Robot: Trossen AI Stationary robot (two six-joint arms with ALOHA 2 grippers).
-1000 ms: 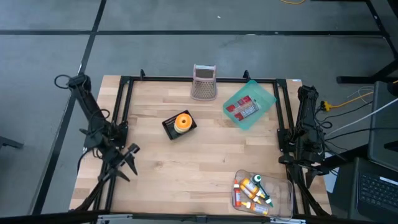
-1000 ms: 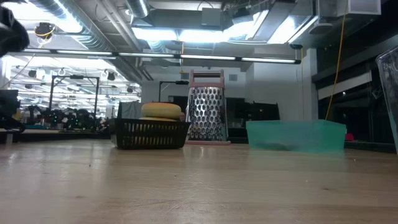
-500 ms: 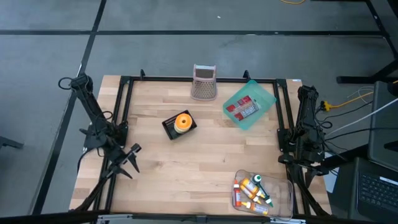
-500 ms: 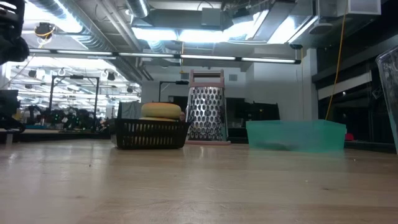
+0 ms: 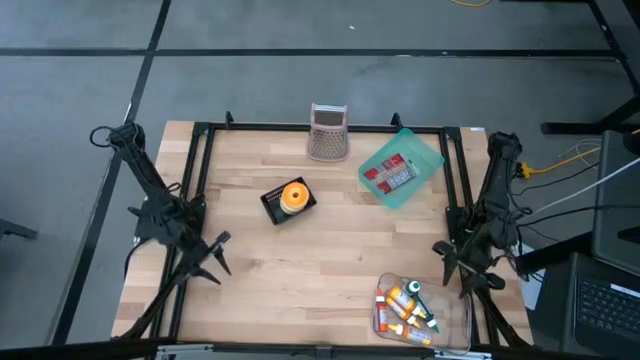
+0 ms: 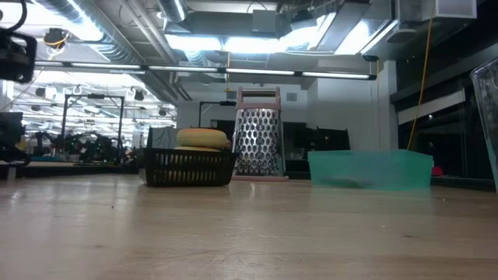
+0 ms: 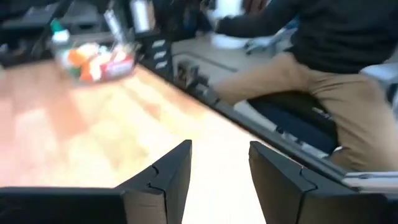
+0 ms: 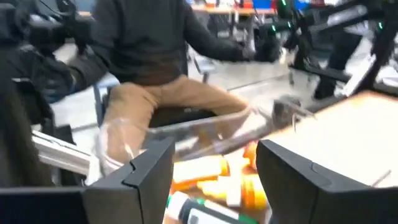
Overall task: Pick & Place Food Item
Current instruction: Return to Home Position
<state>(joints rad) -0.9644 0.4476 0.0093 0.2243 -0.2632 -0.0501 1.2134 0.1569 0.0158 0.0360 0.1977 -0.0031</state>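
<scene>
Now left tool (image 5: 213,256), right tool (image 5: 456,268) both spread empty, angled down at table (image 5: 330,250) sides.

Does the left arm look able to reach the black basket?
Probably yes: the left end effector, open, hovers at the table's left side, and only bare wood lies between it and the black basket.

In the left wrist view the clear plastic bin (image 7: 118,67) and its small food colouring bottles (image 7: 84,56) are only a blurred patch of orange, red and green, so the bottles cannot be counted. The seated person (image 7: 323,81), in a dark top and tan trousers, is cut off by the picture's edge. In the low view only one wall of the bin shows, at the right edge. The teal plastic tub (image 6: 369,169) hides its contents behind a cloudy wall.
</scene>
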